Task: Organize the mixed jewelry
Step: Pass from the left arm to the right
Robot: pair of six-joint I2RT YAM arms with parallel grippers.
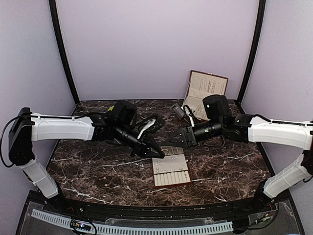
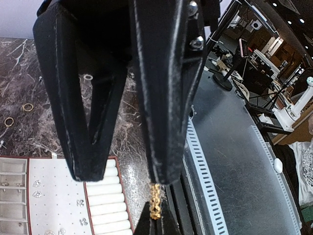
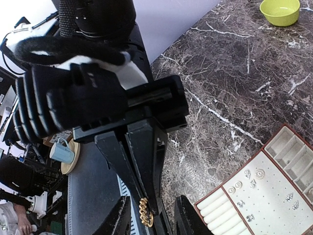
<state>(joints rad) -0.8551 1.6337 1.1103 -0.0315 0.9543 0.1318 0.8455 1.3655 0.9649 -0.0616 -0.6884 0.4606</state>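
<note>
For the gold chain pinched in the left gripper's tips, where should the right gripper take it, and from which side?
Grip the short free end of the gold chain showing past the shut left gripper; the rest is hidden between its fingers. Come tip to tip, opposite that gripper: the open right gripper has a finger each side of the links.

Rings (image 2: 28, 106) on table (image 2: 19, 73) beside tray (image 2: 58, 191)

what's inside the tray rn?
In the tray: several studs and small rings on its dotted panel; the ring rolls look bare but for one small piece. In the left wrist view the right hand's fingers cover part of the rolls, so that part is unseen.
</note>
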